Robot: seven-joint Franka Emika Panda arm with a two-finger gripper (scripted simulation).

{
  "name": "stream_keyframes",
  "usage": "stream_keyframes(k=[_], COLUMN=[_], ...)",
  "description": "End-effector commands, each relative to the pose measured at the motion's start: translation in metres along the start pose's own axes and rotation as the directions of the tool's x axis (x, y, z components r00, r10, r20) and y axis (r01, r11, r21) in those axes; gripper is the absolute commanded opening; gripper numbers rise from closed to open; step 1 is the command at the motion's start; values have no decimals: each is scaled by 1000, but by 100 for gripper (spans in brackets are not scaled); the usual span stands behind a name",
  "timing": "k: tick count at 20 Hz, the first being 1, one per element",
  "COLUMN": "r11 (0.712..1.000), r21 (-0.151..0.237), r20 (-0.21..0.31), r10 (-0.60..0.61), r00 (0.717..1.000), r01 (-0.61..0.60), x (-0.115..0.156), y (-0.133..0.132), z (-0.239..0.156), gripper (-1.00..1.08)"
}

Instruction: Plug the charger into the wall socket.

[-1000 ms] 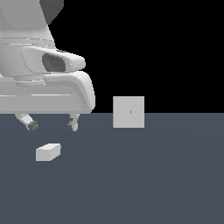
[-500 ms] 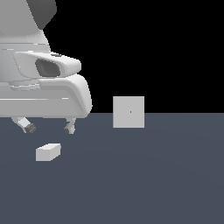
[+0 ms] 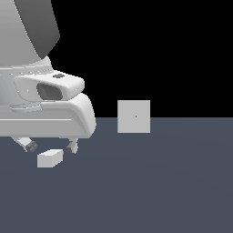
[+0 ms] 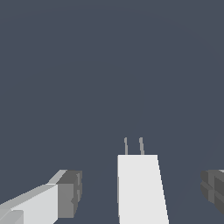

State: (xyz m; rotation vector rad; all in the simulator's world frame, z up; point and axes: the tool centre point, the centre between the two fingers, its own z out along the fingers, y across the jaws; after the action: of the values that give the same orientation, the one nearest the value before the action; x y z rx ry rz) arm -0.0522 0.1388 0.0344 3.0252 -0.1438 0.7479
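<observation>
Gripper (image 3: 51,146) spread wide, holding nothing, fingers astride charger (image 3: 49,158) without touching. Charger lies flat on floor (image 3: 159,182), two thin prongs showing in wrist view. Socket (image 3: 134,116) upright, well apart from charger toward exterior view's right; bare floor between.

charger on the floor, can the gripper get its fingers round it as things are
Probably yes. In the wrist view the charger lies between the open gripper fingers, with bare floor around it and nothing over it. It is not yet gripped.
</observation>
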Motion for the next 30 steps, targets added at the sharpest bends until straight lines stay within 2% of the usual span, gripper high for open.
stream_keyframes(k=[1,8,9,18,30], r11=[1000,1000,1000,1000,1000], r21=[0,0,0,0,8], r20=[0,0,0,0,-2], r10=[0,1,1,1,-17], r00=[1000,1000,1000,1000,1000], r01=[0,-1,-1,-1,17], x=[-5,-11,-11,-11,-2], y=[0,0,0,0,26], z=[9,20,20,20,12], gripper=[100,100,-100,-100,-100])
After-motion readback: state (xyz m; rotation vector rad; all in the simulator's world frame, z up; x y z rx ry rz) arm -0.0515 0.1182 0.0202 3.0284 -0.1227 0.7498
